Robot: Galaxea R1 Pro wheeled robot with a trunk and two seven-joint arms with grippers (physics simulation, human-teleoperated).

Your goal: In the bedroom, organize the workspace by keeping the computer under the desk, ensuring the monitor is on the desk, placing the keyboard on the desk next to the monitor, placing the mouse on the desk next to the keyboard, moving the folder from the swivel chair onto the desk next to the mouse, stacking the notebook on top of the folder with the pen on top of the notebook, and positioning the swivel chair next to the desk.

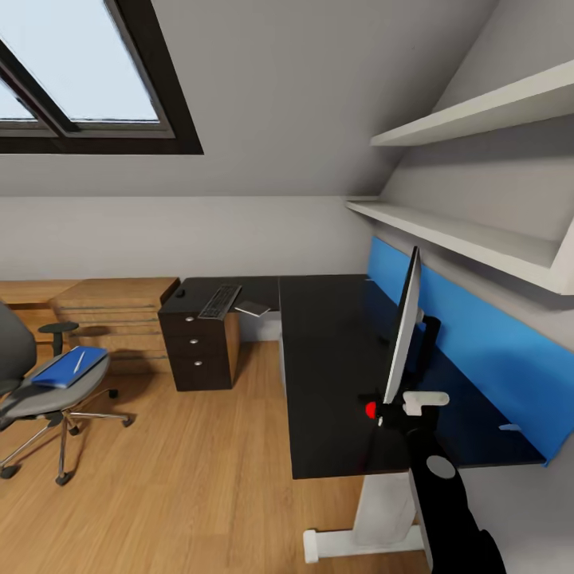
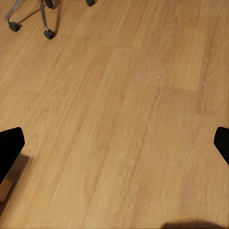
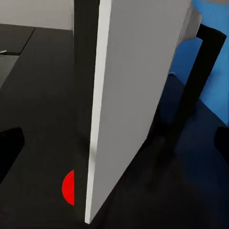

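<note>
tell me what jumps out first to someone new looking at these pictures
The wide grey-backed flat monitor stands edge-on on the glossy black L-shaped desk, with the right tool at its lower corner by a red light. Off to the left, a bright-blue folder lies on the grey swivel chair.

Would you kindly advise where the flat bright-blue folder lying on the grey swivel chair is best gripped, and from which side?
Probably by the edge of the flat bright-blue folder that faces the room, coming in low from the open front of the grey swivel chair. The folder lies flat on the seat, so only its edges offer a pinch. A slim white pen rests on top and could slide off.
</note>
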